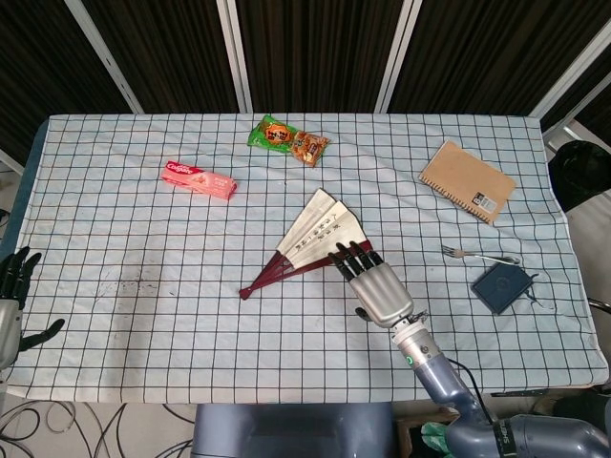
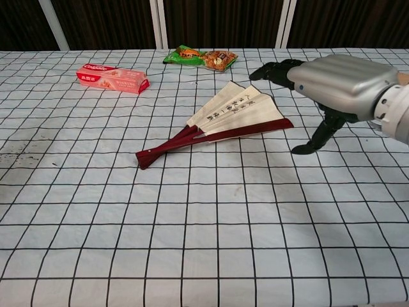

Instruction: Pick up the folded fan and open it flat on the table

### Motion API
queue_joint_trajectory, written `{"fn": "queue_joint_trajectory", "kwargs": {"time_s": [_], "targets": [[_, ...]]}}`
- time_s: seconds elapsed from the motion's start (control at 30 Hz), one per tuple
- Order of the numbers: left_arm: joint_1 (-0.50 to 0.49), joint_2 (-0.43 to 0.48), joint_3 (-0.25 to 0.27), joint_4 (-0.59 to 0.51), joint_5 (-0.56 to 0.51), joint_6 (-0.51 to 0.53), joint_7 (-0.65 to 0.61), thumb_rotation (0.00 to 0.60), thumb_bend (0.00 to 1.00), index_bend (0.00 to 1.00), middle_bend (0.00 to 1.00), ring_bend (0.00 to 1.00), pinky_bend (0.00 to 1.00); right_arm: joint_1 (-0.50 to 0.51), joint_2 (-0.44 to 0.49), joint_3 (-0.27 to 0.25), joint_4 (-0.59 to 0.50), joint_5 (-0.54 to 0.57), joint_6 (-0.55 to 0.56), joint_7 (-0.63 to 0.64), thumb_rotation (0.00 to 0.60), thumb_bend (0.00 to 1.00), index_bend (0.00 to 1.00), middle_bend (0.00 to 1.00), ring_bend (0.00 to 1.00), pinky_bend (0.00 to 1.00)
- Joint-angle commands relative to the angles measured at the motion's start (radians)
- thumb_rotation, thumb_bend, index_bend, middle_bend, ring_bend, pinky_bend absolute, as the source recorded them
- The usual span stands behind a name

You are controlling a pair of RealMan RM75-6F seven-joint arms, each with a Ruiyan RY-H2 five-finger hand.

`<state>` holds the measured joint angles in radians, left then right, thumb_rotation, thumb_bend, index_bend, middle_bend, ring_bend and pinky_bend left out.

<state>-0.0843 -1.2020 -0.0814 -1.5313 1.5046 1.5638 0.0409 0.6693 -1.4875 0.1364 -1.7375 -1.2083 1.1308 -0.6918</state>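
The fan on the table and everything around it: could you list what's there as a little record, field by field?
fan: partly spread, lying flat on the checked cloth, red ribs to the lower left
right hand: fingers apart, over the fan's lower right edge, holding nothing
left hand: at the table's left edge, holding nothing
toothpaste box: upper left of the fan
snack packet: far side, centre
notebook: far right
fork: right, beside a dark blue pouch

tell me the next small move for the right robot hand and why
Probably lower the right robot hand onto the fan. It hovers open above the fan's red outer rib, and the fan lies only partly spread on the checked cloth, so grasping that rib lets the hand pick it up.
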Motion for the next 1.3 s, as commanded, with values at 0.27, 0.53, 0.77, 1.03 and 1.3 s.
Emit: {"fn": "queue_joint_trajectory", "kwargs": {"time_s": [0.27, 0.53, 0.77, 1.03, 1.3], "targets": [[0.001, -0.007, -0.010, 0.002, -0.021, 0.000, 0.016, 0.600, 0.00, 0.00, 0.00, 0.00, 0.00, 0.152, -0.200, 0.100, 0.265, 0.060, -0.129, 0.034, 0.600, 0.26, 0.34, 0.92, 0.97, 0.95], [-0.007, -0.011, -0.017, 0.008, -0.040, -0.020, 0.017, 0.600, 0.00, 0.00, 0.00, 0.00, 0.00, 0.229, -0.368, 0.119, 0.497, 0.046, -0.168, 0.099, 0.600, 0.31, 0.44, 0.96, 1.00, 0.97], [-0.011, -0.010, -0.025, 0.007, -0.059, -0.033, 0.008, 0.600, 0.00, 0.00, 0.00, 0.00, 0.00, 0.269, -0.473, 0.132, 0.651, 0.025, -0.173, 0.167, 0.600, 0.31, 0.44, 0.96, 1.00, 0.97], [-0.012, -0.005, -0.027, 0.004, -0.063, -0.036, -0.002, 0.600, 0.00, 0.00, 0.00, 0.00, 0.00, 0.269, -0.500, 0.126, 0.704, 0.018, -0.170, 0.186, 0.600, 0.31, 0.44, 0.96, 1.00, 0.97], [-0.013, -0.002, -0.027, -0.001, -0.064, -0.039, -0.011, 0.600, 0.00, 0.00, 0.00, 0.00, 0.00, 0.252, -0.492, 0.115, 0.676, 0.003, -0.145, 0.185, 0.600, 0.31, 0.44, 0.96, 1.00, 0.97]]}}
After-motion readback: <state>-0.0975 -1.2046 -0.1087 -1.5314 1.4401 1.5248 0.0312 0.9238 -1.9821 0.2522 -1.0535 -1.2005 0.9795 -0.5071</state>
